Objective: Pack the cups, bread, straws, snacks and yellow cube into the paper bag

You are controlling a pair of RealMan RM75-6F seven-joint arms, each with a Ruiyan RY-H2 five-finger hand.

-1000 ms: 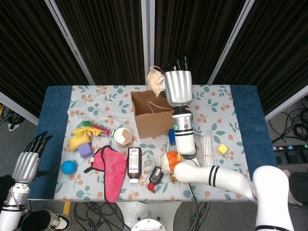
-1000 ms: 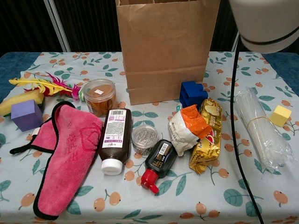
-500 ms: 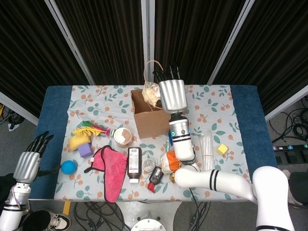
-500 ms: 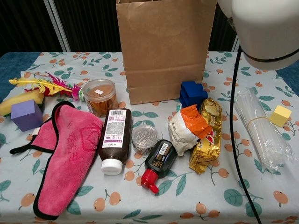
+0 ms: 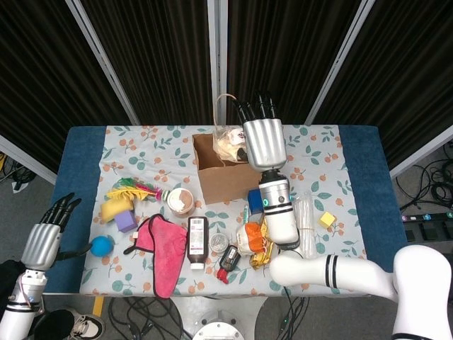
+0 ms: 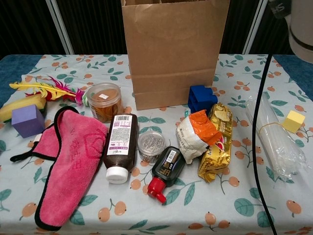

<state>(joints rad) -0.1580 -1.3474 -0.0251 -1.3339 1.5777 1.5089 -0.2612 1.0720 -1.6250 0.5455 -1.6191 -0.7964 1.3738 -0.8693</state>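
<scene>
Brown paper bag, upright, open-topped

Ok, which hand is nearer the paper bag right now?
Right. The right hand is raised over the paper bag's open top; the left hand hangs off the table's far-left edge.

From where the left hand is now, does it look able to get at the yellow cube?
Probably not. The left hand hangs off the table's left edge, open, while the yellow cube sits far across near the right side, past the paper bag and clutter. The right arm is much closer.
</scene>
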